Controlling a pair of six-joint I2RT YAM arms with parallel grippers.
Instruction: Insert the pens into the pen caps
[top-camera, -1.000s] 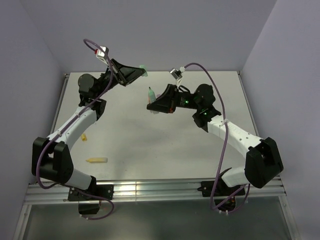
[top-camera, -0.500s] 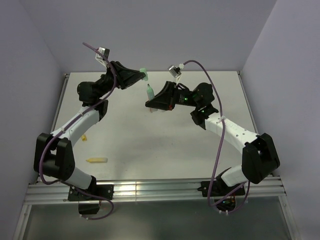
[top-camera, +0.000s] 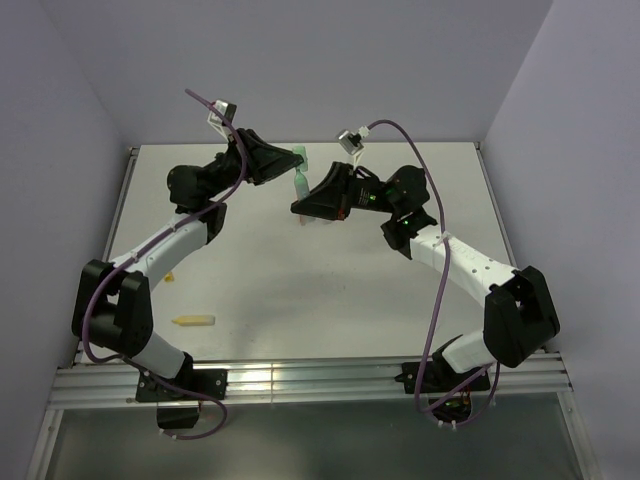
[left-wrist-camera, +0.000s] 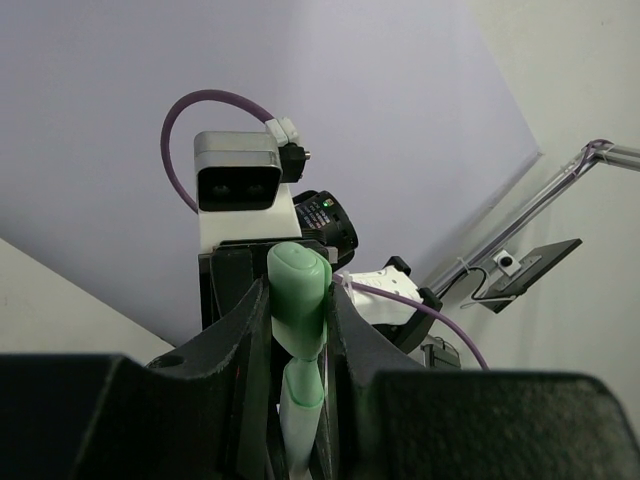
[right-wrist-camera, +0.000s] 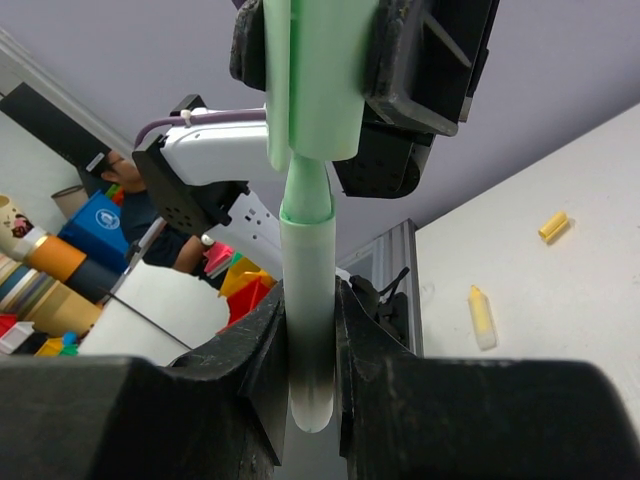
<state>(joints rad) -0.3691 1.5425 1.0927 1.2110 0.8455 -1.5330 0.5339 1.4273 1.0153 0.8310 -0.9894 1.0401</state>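
Above the table's far middle, my left gripper (top-camera: 295, 156) is shut on a mint green pen cap (top-camera: 298, 154). My right gripper (top-camera: 301, 207) is shut on the matching green pen (top-camera: 300, 187), which points up at the cap. From the left wrist, the cap (left-wrist-camera: 298, 295) sits between the fingers with the pen (left-wrist-camera: 298, 405) meeting its mouth from below. The right wrist view has the pen (right-wrist-camera: 307, 290) upright between its fingers, its narrow tip entering the cap (right-wrist-camera: 315, 80). A yellow pen (top-camera: 194, 321) and a small yellow cap (top-camera: 169, 274) lie on the table at the left.
The white table (top-camera: 330, 290) is walled by lilac panels at the back and sides. A metal rail (top-camera: 300, 378) runs along the near edge by the arm bases. From the right wrist, the yellow pen (right-wrist-camera: 481, 317) and yellow cap (right-wrist-camera: 552, 225) lie far below.
My left gripper has swung right and down with the green cap, from apart to meeting the pen's tip. The right gripper lifted the pen slightly, then held still.
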